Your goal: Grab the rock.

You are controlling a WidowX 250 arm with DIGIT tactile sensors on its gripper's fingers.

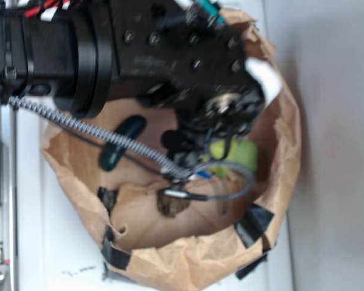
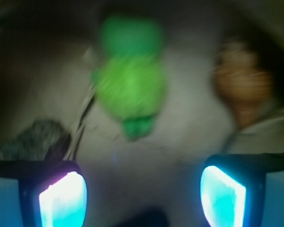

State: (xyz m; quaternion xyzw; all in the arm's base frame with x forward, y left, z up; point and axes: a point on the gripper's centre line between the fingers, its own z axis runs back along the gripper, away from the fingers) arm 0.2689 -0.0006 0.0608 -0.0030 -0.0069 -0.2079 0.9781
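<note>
The wrist view is blurred, yet it shows the gripper (image 2: 142, 196) with its jaws released, wide apart and holding nothing: two glowing fingertips (image 2: 61, 201) stand at the lower left and lower right of the frame with the end of a dark object between them at the bottom edge. The rock (image 2: 35, 139), a dark grey-brown lump, lies at the left edge of the frame just above the left fingertip, outside the gap. A green toy (image 2: 130, 90) sits in the upper middle, and an orange-brown shell (image 2: 241, 87) in the upper right.

In the exterior view the black arm (image 1: 127, 48) fills the upper part of the frame and hangs over a brown paper bag (image 1: 188, 260) whose rim is patched with black tape. The bag rests on a white worktop (image 1: 54, 242). Inside it the rock (image 1: 173, 205) lies near the lower middle, partly crossed by cables. A dark teal oblong thing (image 1: 121, 142) lies to the upper left of the rock, and the green toy (image 1: 236, 156) to its upper right, partly hidden by the arm.
</note>
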